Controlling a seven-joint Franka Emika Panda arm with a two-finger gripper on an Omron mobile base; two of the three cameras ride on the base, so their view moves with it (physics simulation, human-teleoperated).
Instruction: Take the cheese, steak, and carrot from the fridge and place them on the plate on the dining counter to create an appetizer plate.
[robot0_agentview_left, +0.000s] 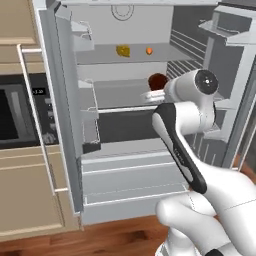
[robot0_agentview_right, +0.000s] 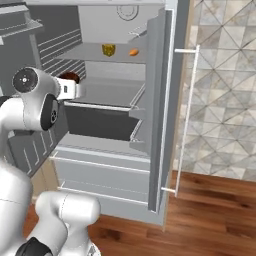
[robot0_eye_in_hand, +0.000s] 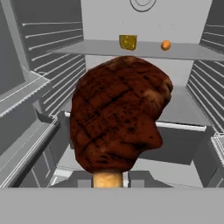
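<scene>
— Brown-red steak (robot0_eye_in_hand: 119, 114) fills the hand view, upright just above the gripper (robot0_eye_in_hand: 109, 180). Held?

— Yes, the jaws are pinched on its pale bone end, between the open fridge (robot0_agentview_left: 65, 115) doors in front of the middle shelf (robot0_agentview_right: 107, 92).

— And the other foods?

— The cheese (robot0_agentview_left: 123, 50) and the carrot (robot0_agentview_left: 149, 50) sit near each other on the upper shelf (robot0_eye_in_hand: 144, 49), cheese to the left, well behind the steak.
</scene>
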